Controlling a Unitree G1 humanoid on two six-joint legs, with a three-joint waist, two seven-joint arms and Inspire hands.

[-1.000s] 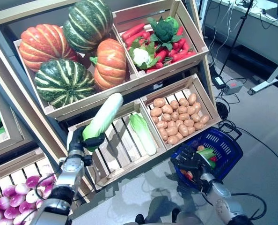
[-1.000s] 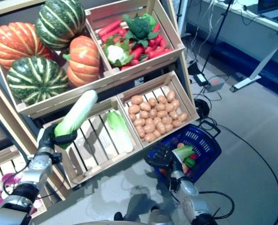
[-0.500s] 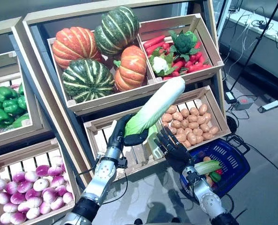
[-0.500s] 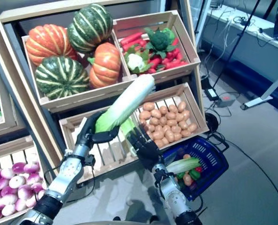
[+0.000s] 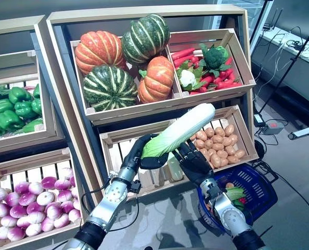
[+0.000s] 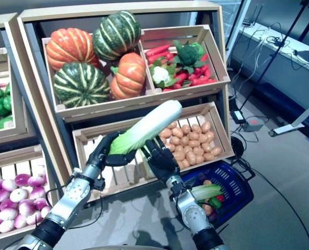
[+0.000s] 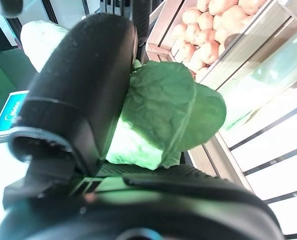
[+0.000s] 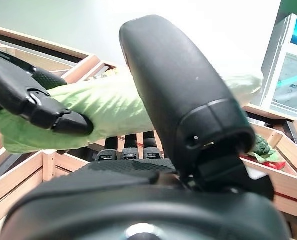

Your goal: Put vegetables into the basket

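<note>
My left hand (image 5: 140, 153) is shut on the green leafy end of a long pale napa cabbage (image 5: 178, 129) and holds it slanted in the air in front of the stand's lower crates. Its own wrist view shows the thumb (image 7: 83, 90) curled over the leaves (image 7: 158, 120). My right hand (image 5: 194, 162) is raised just beside the left, with straight fingers against the cabbage's underside (image 8: 103, 107) and the thumb (image 8: 178, 95) standing free. The blue basket (image 5: 259, 179) stands on the floor at the lower right and holds a leafy green vegetable (image 5: 236, 194) and small red and orange ones.
The wooden vegetable stand (image 5: 144, 109) rises right behind both hands, with its slatted lower crate (image 5: 124, 151) under the cabbage. A second stand (image 5: 19, 130) is on the left. Cables and a desk frame (image 5: 305, 133) lie on the grey floor to the right.
The camera has shifted. My left hand has carried the cabbage out of the lower crate towards the right. My right hand has risen from the basket to the cabbage.
</note>
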